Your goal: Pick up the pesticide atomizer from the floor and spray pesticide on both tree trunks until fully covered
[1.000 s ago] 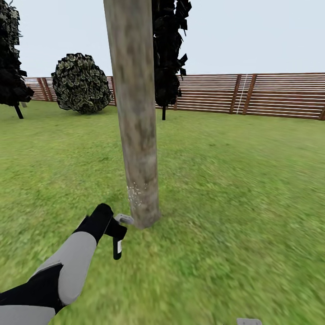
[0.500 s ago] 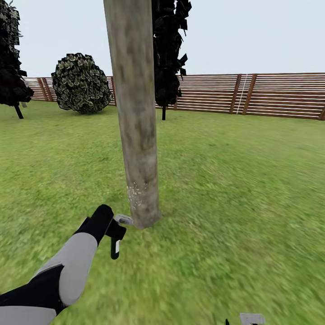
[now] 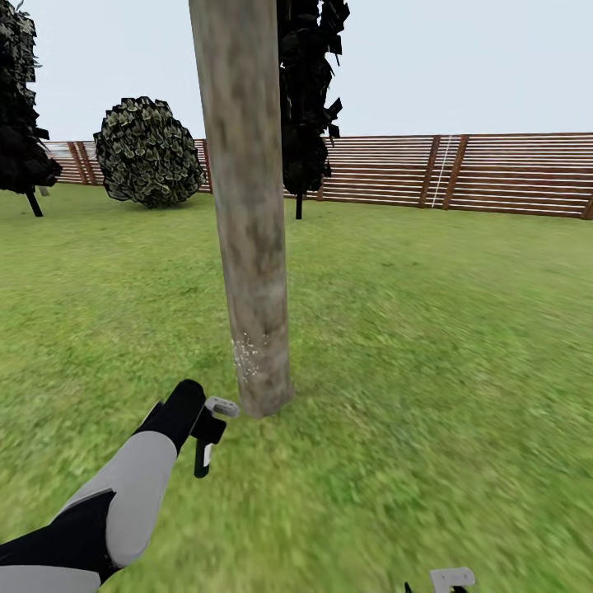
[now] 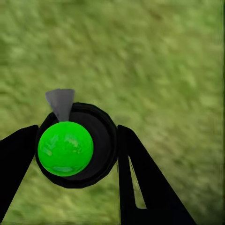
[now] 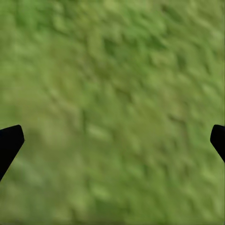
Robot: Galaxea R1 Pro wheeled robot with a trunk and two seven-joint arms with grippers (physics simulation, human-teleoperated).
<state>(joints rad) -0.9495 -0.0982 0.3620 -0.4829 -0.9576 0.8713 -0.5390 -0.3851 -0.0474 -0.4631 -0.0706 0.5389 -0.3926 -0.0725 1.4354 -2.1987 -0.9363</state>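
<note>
My left gripper [image 3: 207,428] is low on the lawn [image 3: 428,329], just beside the base of the tree trunk [image 3: 247,206], and it's clamped around the pesticide atomizer [image 3: 203,451]. From the head view the bottle hangs down dark below my fingers, with a small pale label patch on its side, way too tiny to read anything off it. A little grey piece of the gripper sticks out toward the trunk, close to the bark but I can't tell if it's touching.

In the left wrist view the atomizer [image 4: 77,145] is a black round rim with a bright green ball sitting inside it, wedged between my two black fingers [image 4: 140,183], grey nozzle poking out one side. No writing there either.

There's a patch of whitish speckles [image 3: 247,356] low on the trunk, near my left gripper.

My right gripper [image 5: 112,140] is spread wide over bare grass, fingertips only at the picture's far edges, nothing between them. In the head view it's a bit of grey at the bottom edge [image 3: 451,580].

Lots of open grass all around, right out to the brown slat fence [image 3: 461,173], with a round shrub [image 3: 148,152] and a dark columnar tree [image 3: 306,99] well behind
</note>
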